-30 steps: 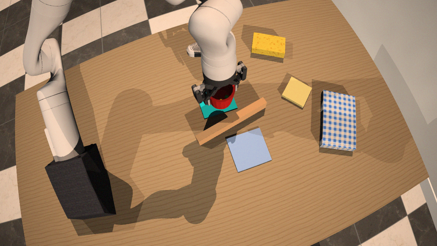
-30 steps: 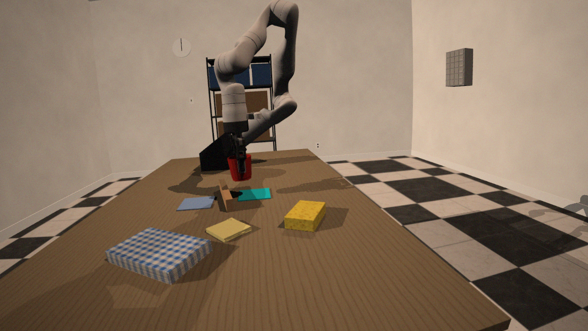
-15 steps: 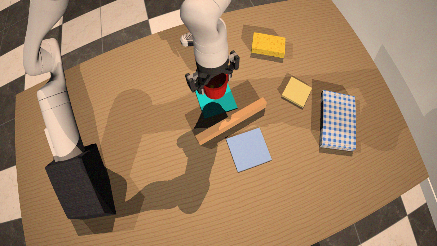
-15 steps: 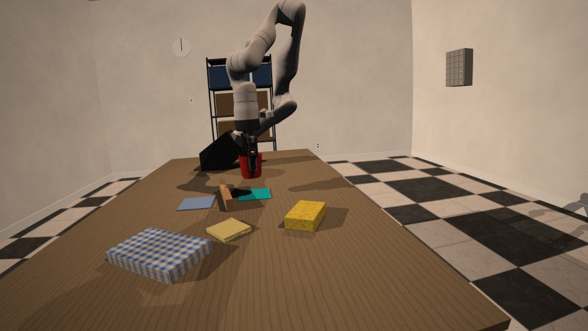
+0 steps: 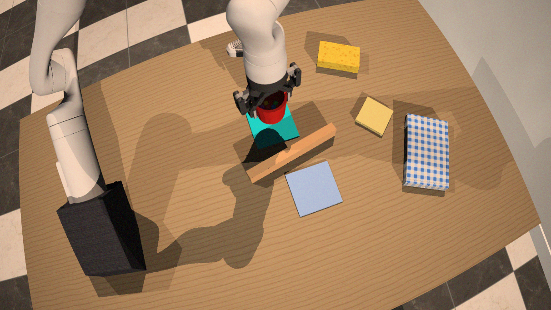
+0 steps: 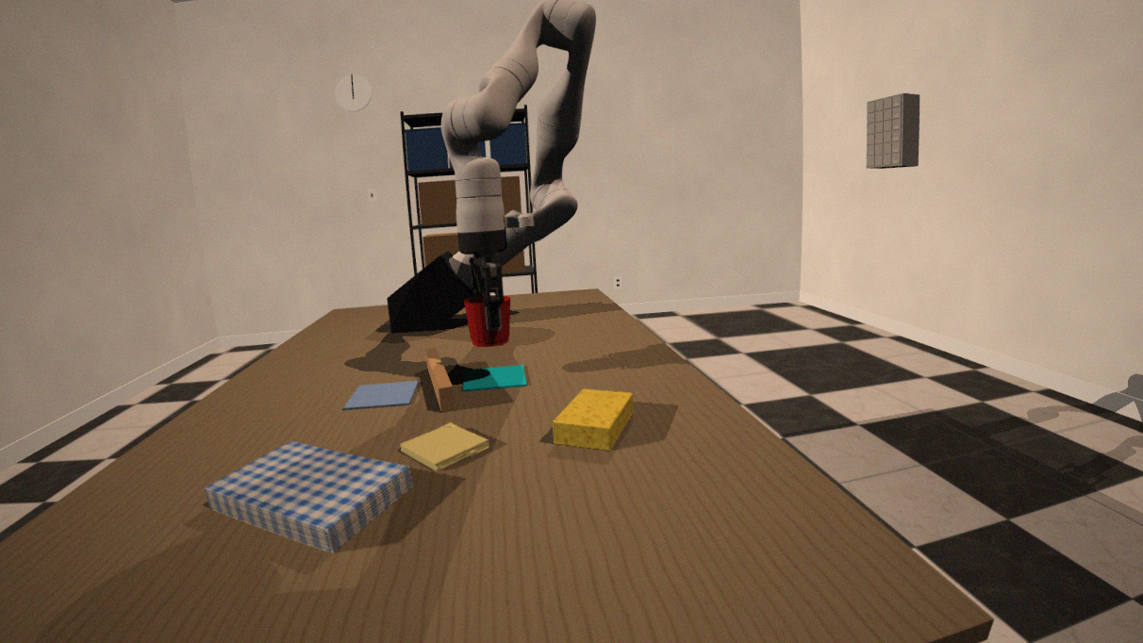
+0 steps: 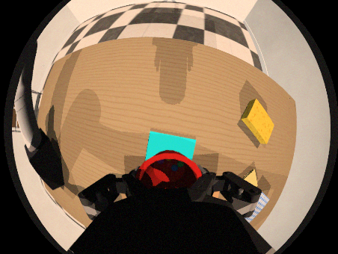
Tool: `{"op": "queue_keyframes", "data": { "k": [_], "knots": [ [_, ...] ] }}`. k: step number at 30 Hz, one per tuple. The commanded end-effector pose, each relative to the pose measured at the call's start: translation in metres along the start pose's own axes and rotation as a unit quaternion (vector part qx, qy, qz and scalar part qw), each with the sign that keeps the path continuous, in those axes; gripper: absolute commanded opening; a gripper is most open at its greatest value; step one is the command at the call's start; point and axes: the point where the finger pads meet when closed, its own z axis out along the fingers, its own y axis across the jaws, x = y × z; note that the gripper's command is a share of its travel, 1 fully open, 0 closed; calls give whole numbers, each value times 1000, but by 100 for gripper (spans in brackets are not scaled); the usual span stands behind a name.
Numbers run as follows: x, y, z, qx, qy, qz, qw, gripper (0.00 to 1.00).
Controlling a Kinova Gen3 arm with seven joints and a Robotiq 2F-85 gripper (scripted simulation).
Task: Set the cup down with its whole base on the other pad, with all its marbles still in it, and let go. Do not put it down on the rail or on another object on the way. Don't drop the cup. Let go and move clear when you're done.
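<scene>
My gripper is shut on the red cup and holds it upright in the air, over the far part of the teal pad. Coloured marbles show inside the cup. In the exterior view the cup hangs well above the teal pad. In the wrist view the cup's rim sits between my fingers, with the teal pad just beyond it. The wooden rail lies between the teal pad and the pale blue pad.
A yellow sponge, a flat yellow block and a blue checked box lie to the right. The arm's black base stands at the left table edge. The cup's shadow falls partly on the teal pad's near half.
</scene>
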Motion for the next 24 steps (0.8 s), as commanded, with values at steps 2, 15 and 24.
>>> {"op": "queue_keyframes", "data": {
  "k": [2,15,24],
  "knots": [
    [0,0,-1,-1,-1,0,1000,82],
    [0,0,9,-1,-1,0,1000,82],
    [0,0,29,-1,-1,0,1000,82]
  ]
}}
